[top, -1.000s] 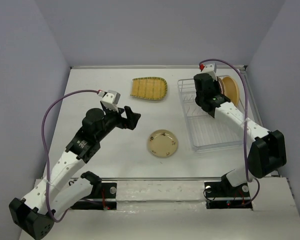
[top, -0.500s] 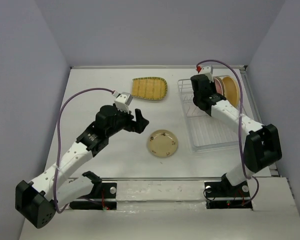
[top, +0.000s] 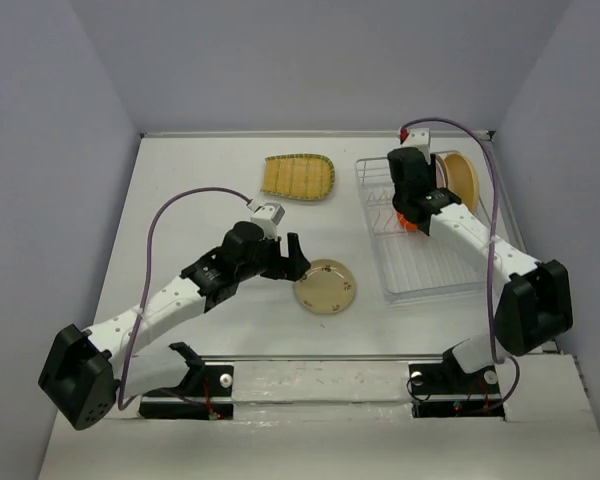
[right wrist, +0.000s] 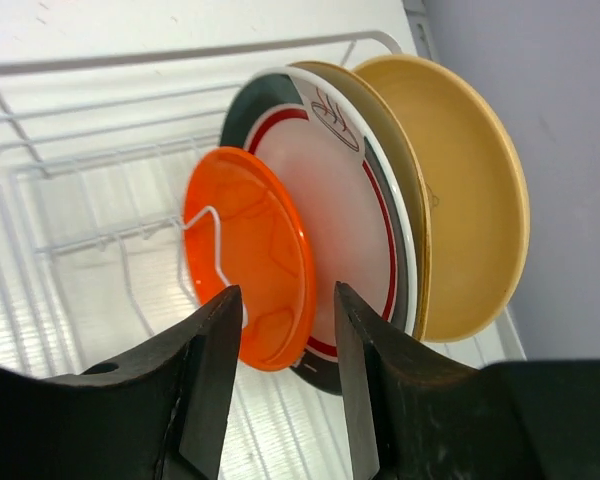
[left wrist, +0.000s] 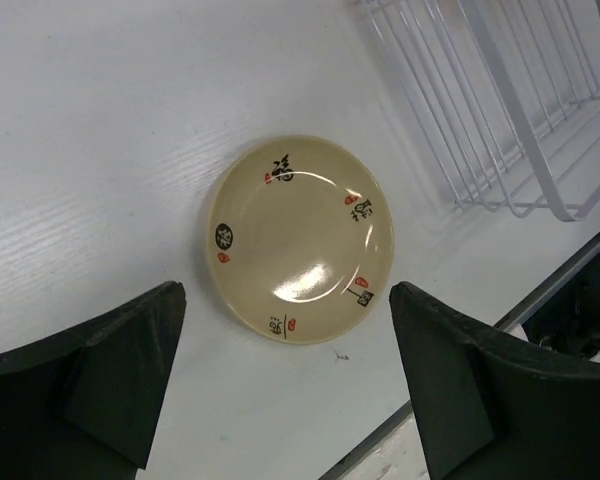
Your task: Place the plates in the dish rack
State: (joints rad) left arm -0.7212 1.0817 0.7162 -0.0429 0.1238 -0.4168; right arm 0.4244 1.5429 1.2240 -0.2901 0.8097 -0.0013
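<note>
Your next pick is the small beige patterned plate (top: 326,286). It lies flat on the counter (top: 200,180) at the centre of the top view, just right of and slightly below the left end effector (top: 292,258). In the left wrist view the plate (left wrist: 300,240) sits mid-frame, just ahead of the two fingers, whose gap is narrower than the plate. The left end effector (left wrist: 285,300) is wide apart and holds nothing. The plate is round, so no axis matters; I judge you need a short reach forward and down.

The left arm stretches from the lower left of the frame toward the centre, wrist pitched down at the counter. It is also the nearer arm to the ribbed yellow-green oblong dish (top: 298,177) at upper centre, whose long axis runs left to right.

At upper right, the dish rack (top: 420,265) already carries upright plates: the small orange plate (right wrist: 245,250), the white plate with teal-red rim (right wrist: 340,220) and the tan plate (right wrist: 460,190). The right end effector (right wrist: 287,292) hangs over them with its fingers apart, astride the orange plate's rim; it does not look clamped.
</note>
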